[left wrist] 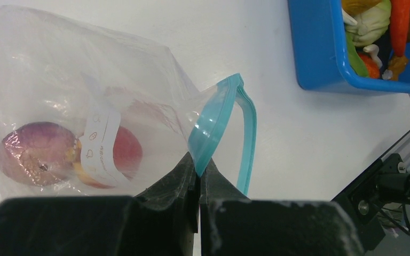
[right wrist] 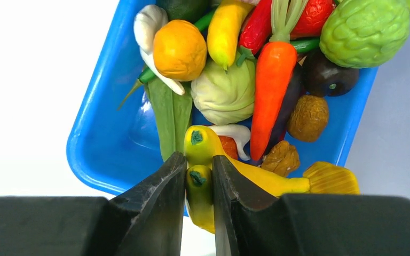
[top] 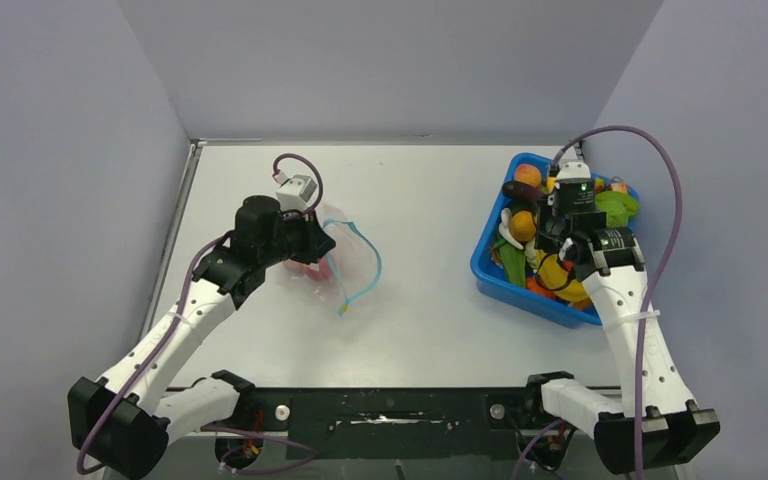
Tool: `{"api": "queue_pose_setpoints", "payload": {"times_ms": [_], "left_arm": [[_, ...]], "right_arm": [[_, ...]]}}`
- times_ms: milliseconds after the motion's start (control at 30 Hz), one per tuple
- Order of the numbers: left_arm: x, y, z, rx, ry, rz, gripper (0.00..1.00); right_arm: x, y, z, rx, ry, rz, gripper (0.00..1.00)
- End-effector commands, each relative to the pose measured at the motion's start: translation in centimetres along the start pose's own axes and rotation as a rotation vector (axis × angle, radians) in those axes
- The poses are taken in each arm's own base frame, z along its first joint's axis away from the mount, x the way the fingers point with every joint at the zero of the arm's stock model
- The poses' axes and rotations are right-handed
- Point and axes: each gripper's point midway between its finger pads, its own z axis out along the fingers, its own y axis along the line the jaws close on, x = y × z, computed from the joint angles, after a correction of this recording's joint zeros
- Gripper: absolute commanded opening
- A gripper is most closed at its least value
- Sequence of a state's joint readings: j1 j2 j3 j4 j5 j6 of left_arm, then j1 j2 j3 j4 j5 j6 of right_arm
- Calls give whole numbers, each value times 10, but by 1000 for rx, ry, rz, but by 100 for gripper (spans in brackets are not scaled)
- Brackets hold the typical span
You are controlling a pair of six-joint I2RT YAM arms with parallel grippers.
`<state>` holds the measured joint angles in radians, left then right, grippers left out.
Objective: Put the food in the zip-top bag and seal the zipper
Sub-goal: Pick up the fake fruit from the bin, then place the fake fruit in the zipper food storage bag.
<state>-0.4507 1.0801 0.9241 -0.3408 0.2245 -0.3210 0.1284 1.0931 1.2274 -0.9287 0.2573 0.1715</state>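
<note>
The clear zip-top bag [left wrist: 75, 90] lies left of centre, and also shows in the top view [top: 345, 255]. Its light blue zipper [left wrist: 213, 125] curls open at the mouth. A purple piece [left wrist: 32, 154] and a red-pink fruit [left wrist: 125, 152] lie inside. My left gripper [left wrist: 198, 169] is shut on the zipper strip at the mouth edge; in the top view it [top: 310, 240] sits over the bag. My right gripper [right wrist: 198, 178] is shut on a yellow banana [right wrist: 200, 197] above the near rim of the blue bin [right wrist: 93, 133]. It shows in the top view [top: 560, 250] over the bin.
The blue bin [top: 490, 268] at the right holds several toy foods: an orange carrot [right wrist: 269, 90], an orange round fruit [right wrist: 180, 49], a pale cabbage [right wrist: 224, 93], a green cabbage [right wrist: 363, 32]. Grey walls enclose the table on three sides.
</note>
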Motion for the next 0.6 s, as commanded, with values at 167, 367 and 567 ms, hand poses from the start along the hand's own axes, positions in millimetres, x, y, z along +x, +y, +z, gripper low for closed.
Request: {"api": "queue_pose_setpoints", "payload": {"times_ms": [167, 367, 567], "left_arm": [[-32, -35, -15, 131, -91, -65, 0], [-33, -41, -12, 144, -26, -62, 0], [-40, -50, -16, 189, -34, -48, 0]], "right_arm": [[-47, 25, -47, -184, -262, 24, 0], [-63, 78, -85, -487, -412, -2, 0], [-79, 123, -133, -792, -530, -30, 0]]}}
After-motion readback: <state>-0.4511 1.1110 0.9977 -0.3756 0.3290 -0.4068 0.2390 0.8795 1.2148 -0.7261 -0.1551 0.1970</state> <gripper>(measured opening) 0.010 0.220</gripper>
